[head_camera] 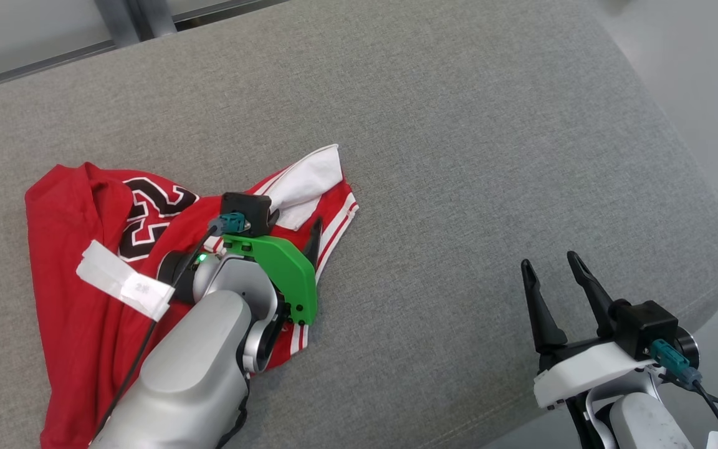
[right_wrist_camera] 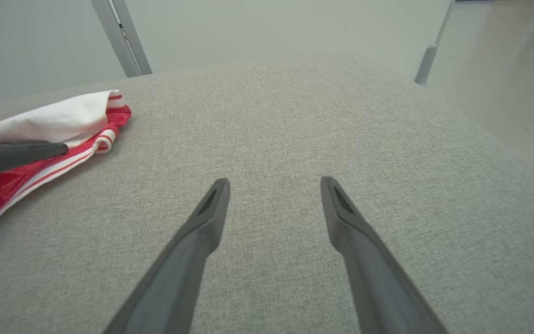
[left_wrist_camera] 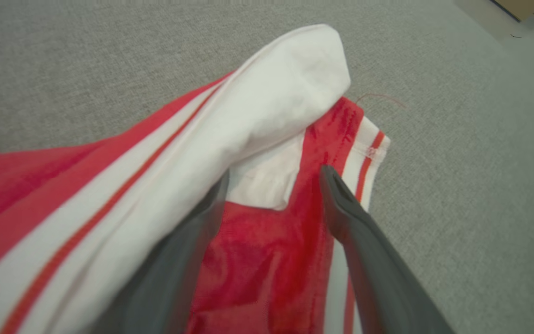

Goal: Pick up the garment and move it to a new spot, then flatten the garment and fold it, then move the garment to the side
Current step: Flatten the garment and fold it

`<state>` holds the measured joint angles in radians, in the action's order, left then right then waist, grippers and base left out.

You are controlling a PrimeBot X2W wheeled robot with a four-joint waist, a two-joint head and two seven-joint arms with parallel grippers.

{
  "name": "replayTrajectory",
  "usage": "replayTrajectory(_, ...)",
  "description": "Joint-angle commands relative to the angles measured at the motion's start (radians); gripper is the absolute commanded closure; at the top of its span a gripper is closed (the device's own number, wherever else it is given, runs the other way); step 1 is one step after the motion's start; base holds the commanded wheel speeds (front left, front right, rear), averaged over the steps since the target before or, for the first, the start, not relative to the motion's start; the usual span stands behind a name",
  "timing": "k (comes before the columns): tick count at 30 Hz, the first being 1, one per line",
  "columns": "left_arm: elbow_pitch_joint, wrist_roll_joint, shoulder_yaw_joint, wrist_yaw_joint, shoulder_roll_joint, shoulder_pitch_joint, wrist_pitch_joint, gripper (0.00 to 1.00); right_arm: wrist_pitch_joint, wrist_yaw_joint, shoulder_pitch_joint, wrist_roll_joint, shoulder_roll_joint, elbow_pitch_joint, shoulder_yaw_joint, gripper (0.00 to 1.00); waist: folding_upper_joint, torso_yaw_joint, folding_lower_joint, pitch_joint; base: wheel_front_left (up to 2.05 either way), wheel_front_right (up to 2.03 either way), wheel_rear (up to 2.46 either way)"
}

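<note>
Garment [head_camera: 78, 299] lies crumpled on the grey cushion [head_camera: 459, 156]; left end effector [head_camera: 296, 224] gapes over its striped edge, right end effector [head_camera: 549, 260] hangs released, well apart. Pinching one slippery layer could drop it

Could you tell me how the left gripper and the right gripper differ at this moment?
The left gripper carries a green bracket; the right gripper carries a white bracket. The left gripper is down at the red garment, with fabric between its fingers beside a white fold, while the right gripper is over the bare grey cushion, apart from the garment. Both have long dark fingers, standing open.
</note>
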<state>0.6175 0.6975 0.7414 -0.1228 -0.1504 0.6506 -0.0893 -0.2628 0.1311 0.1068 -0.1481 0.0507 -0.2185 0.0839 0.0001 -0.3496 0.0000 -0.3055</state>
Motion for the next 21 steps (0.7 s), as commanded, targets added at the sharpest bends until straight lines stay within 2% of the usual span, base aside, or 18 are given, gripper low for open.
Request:
replayTrajectory(1,0.008,-0.001,-0.004,-0.002,-0.010,0.017,0.006,0.00,-0.003,-0.001,-0.001,-0.004,0.000,0.001,0.000,0.00,-0.0001,0.000,0.0000,0.001,0.00,0.00,0.00)
replayTrajectory(2,0.011,-0.002,-0.004,-0.003,-0.009,0.019,0.009,0.02,-0.003,-0.001,-0.002,-0.004,0.000,0.001,-0.001,0.00,-0.0001,0.001,0.0000,0.001,0.00,0.00,0.00)
replayTrajectory(3,0.015,-0.003,-0.004,-0.004,-0.007,0.021,0.012,0.15,-0.003,-0.001,-0.003,-0.003,0.000,0.002,-0.002,0.00,-0.0001,0.001,0.0000,0.001,0.00,0.00,0.00)
replayTrajectory(4,0.024,-0.006,0.002,-0.003,-0.010,0.024,0.011,0.45,-0.003,-0.001,-0.003,-0.004,0.000,0.002,-0.002,0.00,-0.0001,0.001,0.0000,0.001,0.00,0.00,0.00)
replayTrajectory(5,0.029,-0.005,0.005,0.000,-0.011,0.022,0.009,0.53,-0.003,-0.001,-0.003,-0.004,0.000,0.002,-0.002,0.00,-0.0001,0.001,0.0000,0.001,0.00,0.00,0.00)
replayTrajectory(9,0.046,-0.003,0.011,0.007,-0.009,0.024,0.011,0.62,-0.003,-0.001,0.001,-0.006,0.000,0.002,-0.005,0.00,-0.0001,0.001,0.0000,0.000,0.00,0.00,0.00)
replayTrajectory(12,0.055,0.000,0.013,0.010,-0.005,0.027,0.013,0.76,-0.003,-0.001,0.003,-0.006,0.000,0.000,-0.007,0.00,-0.0001,0.003,0.0000,0.001,0.00,0.00,0.00)
replayTrajectory(13,0.058,0.002,0.014,0.012,-0.004,0.027,0.014,0.78,-0.003,-0.001,0.003,-0.006,0.000,-0.001,-0.008,0.00,-0.0001,0.003,0.0000,0.002,0.00,0.00,0.00)
replayTrajectory(14,0.059,0.003,0.014,0.013,-0.002,0.026,0.014,0.92,-0.003,-0.001,0.002,-0.006,0.000,-0.002,-0.008,0.00,-0.0001,0.003,0.0000,0.004,0.00,0.00,0.00)
replayTrajectory(15,0.059,0.006,0.014,0.014,0.000,0.026,0.016,1.00,-0.003,-0.001,0.001,-0.006,0.000,-0.003,-0.009,0.00,-0.0001,0.004,0.0000,0.005,0.00,0.00,0.00)
replayTrajectory(21,0.034,0.018,0.016,0.031,0.008,0.028,0.017,1.00,-0.003,-0.001,-0.006,-0.004,0.000,-0.006,-0.011,0.00,-0.0001,0.009,0.0000,0.016,0.00,0.00,0.00)
